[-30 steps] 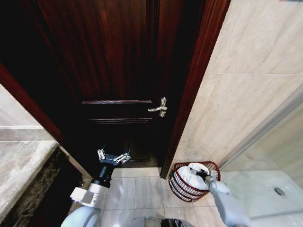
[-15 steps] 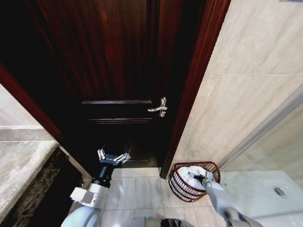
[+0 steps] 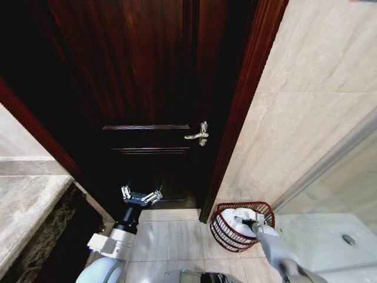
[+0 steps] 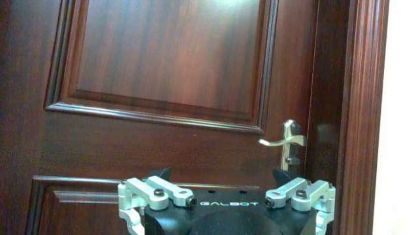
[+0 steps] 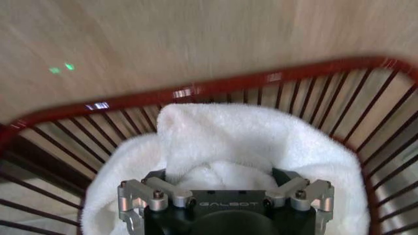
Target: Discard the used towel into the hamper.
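The towel [image 5: 228, 142] lies bunched inside the hamper [image 3: 224, 230], which stands upright on the floor by the door frame, mouth upward. The right tool [image 3: 246, 221], jaws spread, points down into it, apparently having let go. The left tool [image 3: 140, 196], also spread, idles near the door [image 3: 147, 88].

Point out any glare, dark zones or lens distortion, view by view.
Head view: wide-angle bending of the door frame, deep shadow at upper left. Left wrist view: soft glare on the door panel. Right wrist view: bright glints on the hamper rim, towel evenly lit.
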`<state>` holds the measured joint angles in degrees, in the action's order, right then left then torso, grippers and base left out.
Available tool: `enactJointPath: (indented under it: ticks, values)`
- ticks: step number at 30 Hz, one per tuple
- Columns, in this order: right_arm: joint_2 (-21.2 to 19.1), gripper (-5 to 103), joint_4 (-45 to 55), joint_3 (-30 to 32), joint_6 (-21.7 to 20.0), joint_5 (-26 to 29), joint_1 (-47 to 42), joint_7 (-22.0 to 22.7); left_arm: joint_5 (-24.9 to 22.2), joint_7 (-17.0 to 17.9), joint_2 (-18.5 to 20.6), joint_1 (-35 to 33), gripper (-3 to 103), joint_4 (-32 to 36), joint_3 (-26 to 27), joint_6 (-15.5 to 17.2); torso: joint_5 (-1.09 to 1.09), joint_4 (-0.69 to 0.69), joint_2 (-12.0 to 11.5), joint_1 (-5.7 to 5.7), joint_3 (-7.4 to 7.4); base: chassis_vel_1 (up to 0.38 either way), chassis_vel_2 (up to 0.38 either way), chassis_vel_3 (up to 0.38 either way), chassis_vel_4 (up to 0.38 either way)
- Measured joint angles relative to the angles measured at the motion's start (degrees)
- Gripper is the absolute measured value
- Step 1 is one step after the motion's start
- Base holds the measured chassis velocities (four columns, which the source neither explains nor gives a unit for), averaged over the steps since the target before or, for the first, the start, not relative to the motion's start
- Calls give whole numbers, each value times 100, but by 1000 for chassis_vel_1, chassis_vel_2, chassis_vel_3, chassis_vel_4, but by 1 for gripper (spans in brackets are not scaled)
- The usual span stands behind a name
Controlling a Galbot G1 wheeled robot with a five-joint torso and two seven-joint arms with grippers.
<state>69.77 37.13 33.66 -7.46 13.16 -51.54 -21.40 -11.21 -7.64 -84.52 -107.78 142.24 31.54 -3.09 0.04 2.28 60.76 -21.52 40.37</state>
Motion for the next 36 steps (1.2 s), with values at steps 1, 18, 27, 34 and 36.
enactJointPath:
  ticks: [1, 18, 27, 34, 36]
  values:
    - [-97, 100, 523, -11, -86, 171, -306, 10, 0, 0, 0, 0, 100, 0, 1, 0, -3, -1, 0, 0, 0, 0, 0, 0, 0]
    - [336, 100, 4850, 661, 376, 502, -3211, 670, 0, 0, 0, 1, 100, 0, 1, 0, -5, 0, 3, 0, -1, 0, 0, 0, 0]
    - [1203, 99, 6716, 582, 1240, 273, -4466, 903, 0, 0, 1, 0, 100, 0, 0, 0, -5, 0, 3, -1, 0, 0, 0, 0, 0]
    - [1726, 96, 7678, 360, 1906, -132, -5198, 1189, 0, 0, 0, 0, 100, 0, 1, 0, -6, 0, 4, 0, 0, 0, 0, 0, 0]
    - [1861, 100, 7799, 245, 2260, -387, -5354, 1417, 0, 0, 0, 0, 100, 0, 0, 0, -4, 0, 3, -1, 0, 0, 0, 0, 0]
